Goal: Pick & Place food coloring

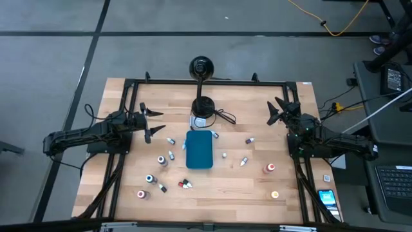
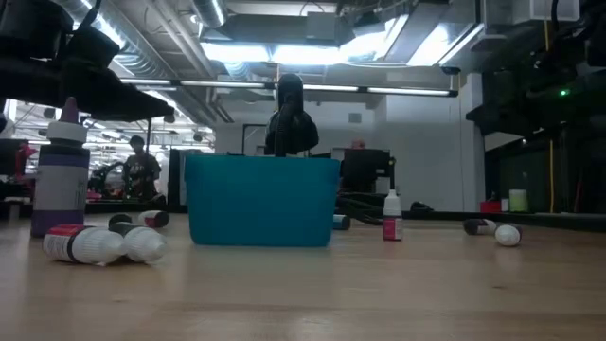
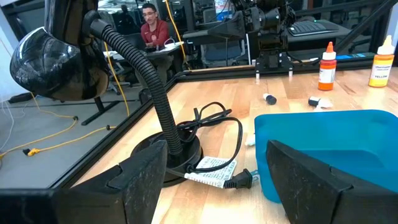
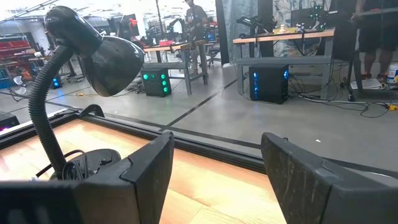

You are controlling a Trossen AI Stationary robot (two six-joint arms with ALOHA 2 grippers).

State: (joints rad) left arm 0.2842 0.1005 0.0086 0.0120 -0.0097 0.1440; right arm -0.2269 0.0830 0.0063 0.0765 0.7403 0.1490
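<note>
Several tiny food coloring bottles lie or stand scattered on the wooden table around a teal tray (image 1: 199, 150): some to its left (image 1: 161, 160), some near the front (image 1: 186, 184), some to its right (image 1: 269, 168). In the low view, several lie on their sides (image 2: 90, 243) and two stand upright (image 2: 391, 218). My left gripper (image 1: 147, 122) hovers open left of the tray, facing it (image 3: 217, 186). My right gripper (image 1: 277, 111) hovers open at the table's far right (image 4: 214, 180). Neither touches anything.
A black gooseneck desk lamp stands at the far middle of the table, head (image 1: 201, 66) over the far edge, base and cord (image 1: 204, 106) just behind the tray. A black frame rail (image 1: 206, 82) runs along the table edges. A person sits in the room beyond (image 3: 151, 25).
</note>
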